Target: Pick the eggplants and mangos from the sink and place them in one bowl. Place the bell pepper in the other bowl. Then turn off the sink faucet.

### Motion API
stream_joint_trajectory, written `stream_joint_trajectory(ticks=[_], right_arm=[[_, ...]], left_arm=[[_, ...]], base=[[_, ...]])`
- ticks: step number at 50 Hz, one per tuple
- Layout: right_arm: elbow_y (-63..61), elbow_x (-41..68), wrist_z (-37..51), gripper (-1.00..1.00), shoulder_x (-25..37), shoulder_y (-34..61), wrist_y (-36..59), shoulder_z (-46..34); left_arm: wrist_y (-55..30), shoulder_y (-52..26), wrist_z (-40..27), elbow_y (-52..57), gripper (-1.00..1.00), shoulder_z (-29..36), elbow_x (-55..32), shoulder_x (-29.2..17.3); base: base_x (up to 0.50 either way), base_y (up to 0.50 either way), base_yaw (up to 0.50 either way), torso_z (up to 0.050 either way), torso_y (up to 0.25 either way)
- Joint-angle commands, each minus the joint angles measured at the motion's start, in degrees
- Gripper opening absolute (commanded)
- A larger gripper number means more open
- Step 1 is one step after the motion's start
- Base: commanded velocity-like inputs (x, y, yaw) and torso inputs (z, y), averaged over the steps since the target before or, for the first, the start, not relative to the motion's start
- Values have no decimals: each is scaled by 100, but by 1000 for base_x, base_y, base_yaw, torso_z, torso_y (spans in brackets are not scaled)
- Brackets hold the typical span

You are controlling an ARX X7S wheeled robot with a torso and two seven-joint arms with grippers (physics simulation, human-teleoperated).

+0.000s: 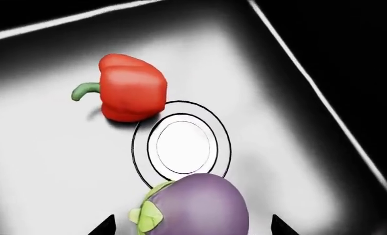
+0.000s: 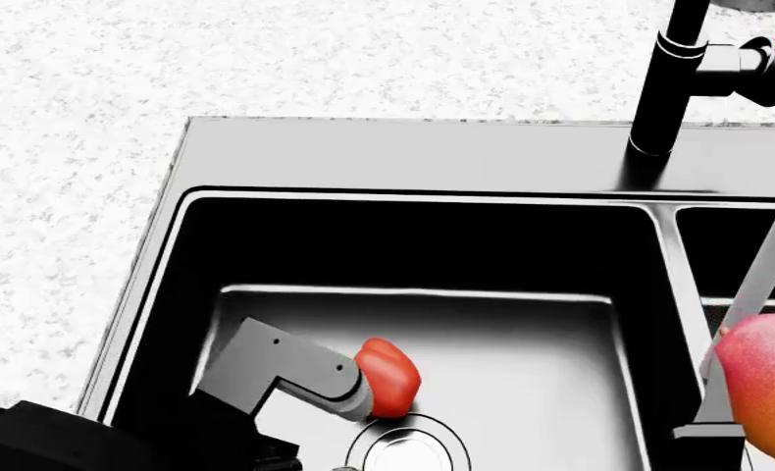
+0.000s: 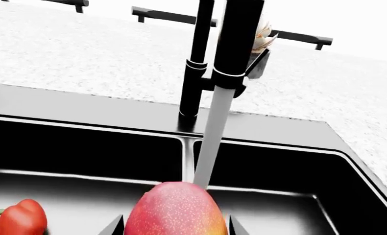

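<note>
Black steel walls of the sink (image 1: 291, 122) frame the left wrist view, with the round silver drain (image 1: 181, 147) at its middle. The bell pepper (image 1: 132, 88) lies on its side just beside the drain's ring, green stem pointing away from it. The eggplant (image 1: 200, 208) covers the drain's near edge and sits between the two dark fingertips of the left gripper (image 1: 192, 226), which stand spread on either side of it; whether they press on it I cannot tell.

In the head view the left arm (image 2: 289, 368) reaches down into the basin, the pepper just past the drain. The sink faucet (image 2: 662, 78) rises behind the basin, and the mango (image 2: 764, 385) shows at the frame's edge, well apart from the drain.

In the right wrist view the right gripper (image 3: 175, 226) clasps the mango between its fingertips, raised above the basin floor, under the faucet's running water stream (image 3: 210, 142).
</note>
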Motion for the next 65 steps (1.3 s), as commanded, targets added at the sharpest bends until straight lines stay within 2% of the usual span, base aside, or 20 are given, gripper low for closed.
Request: stream_joint_trajectory(ticks=[1, 6, 14, 21, 31, 32, 40, 49, 50, 57, 62, 64, 65], right_arm=[[59, -48, -44, -100, 49, 80, -96, -107], [60, -127, -123, -100, 40, 52, -130, -136], [-34, 5, -143, -100, 129, -161, -252, 254], [-215, -528, -689, -100, -139, -570, -259, 534], [-392, -1069, -1221, -100, -373, -1049, -388, 736], [-401, -1086, -1234, -100, -371, -1064, -394, 732], [-414, -1097, -1267, -100, -370, -1134, -457, 722], [-368, -887, -1064, -100, -255, -1020, -496, 635], [-368, -931, -1083, -100, -279, -1006, -511, 592], [-276, -659, -791, -100, -150, -738, -546, 356], [-345, -867, -907, -100, -271, -814, -614, 344], [-372, -1008, -1002, -100, -331, -814, -661, 303], [-393, -1148, -1072, -100, -376, -809, -702, 270]], left_arm=[[68, -14, 266, -284, 100, 264, 245, 190], [131, 53, 394, -337, 100, 426, 418, 205], [149, 114, 499, -495, 100, 854, 850, 192], [440, 28, 908, -879, 100, 1246, 1464, 228], [753, -84, 1326, -1098, 100, 1595, 1877, 336], [733, -81, 1246, -1103, -100, 1557, 1838, 344], [674, -3, 910, -570, -100, 1463, 1667, 187], [626, -200, 500, 258, -100, 976, 1222, -173], [571, -201, 335, 324, -100, 827, 962, -212], [639, -444, 184, 914, -100, 391, 530, -477], [880, -351, 493, 1407, -100, 207, 666, -773], [977, -376, 960, 1828, -100, 244, 913, -983], [1188, -418, 1492, 2151, -100, 334, 1314, -1130]], base=[[0, 0, 0, 0, 0], [0, 0, 0, 0, 0], [0, 0, 0, 0, 0], [0, 0, 0, 0, 0], [0, 0, -1, 0, 0], [0, 0, 0, 0, 0], [0, 0, -2, 0, 0], [0, 0, 0, 0, 0], [0, 0, 0, 0, 0], [0, 0, 0, 0, 0], [0, 0, 0, 0, 0], [0, 0, 0, 0, 0], [0, 0, 0, 0, 0]])
